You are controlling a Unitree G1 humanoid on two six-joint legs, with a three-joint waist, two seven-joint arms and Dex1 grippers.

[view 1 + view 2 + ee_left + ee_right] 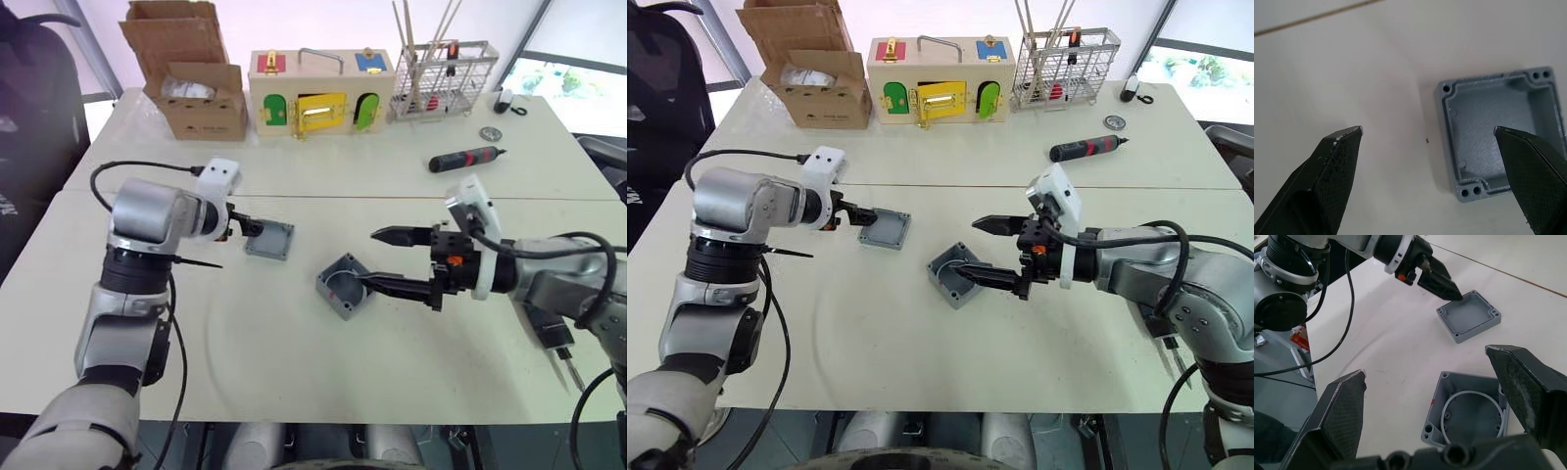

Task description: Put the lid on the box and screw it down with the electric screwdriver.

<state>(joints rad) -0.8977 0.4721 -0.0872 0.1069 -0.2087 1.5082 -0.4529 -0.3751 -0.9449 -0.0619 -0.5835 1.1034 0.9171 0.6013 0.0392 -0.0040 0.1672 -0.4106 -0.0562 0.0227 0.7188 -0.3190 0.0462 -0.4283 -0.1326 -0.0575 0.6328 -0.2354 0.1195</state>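
Fingers of the left gripper (1427, 131) stand wide apart over the lid (1501, 132), one tip above its hollow inside and the other over bare table (294, 362) beside it. That lid lies rim-up on the white table, a shallow grey square with screw holes at its corners, and in the right wrist view the left fingers' tips sit right at its far left edge.

On the right, the fingers (392, 284) are also spread, holding nothing. The lower one hangs well above the box (343, 286), while the upper one hangs in the air above and beyond it. The lower tip does not touch the box wall. The box sits tilted on the table, near the lid and a little toward the robot's right, its opening facing up with a pale ring showing inside and a small red mark on one side.

Farther back on the table lies a black-and-red screwdriver (466, 158). Along the far edge stand a brown cardboard box (196, 83) with open flaps, a wooden box with coloured doors (321, 93), and a wire basket (446, 78) holding sticks and tools. A small round metal object (491, 133) rests near the basket.
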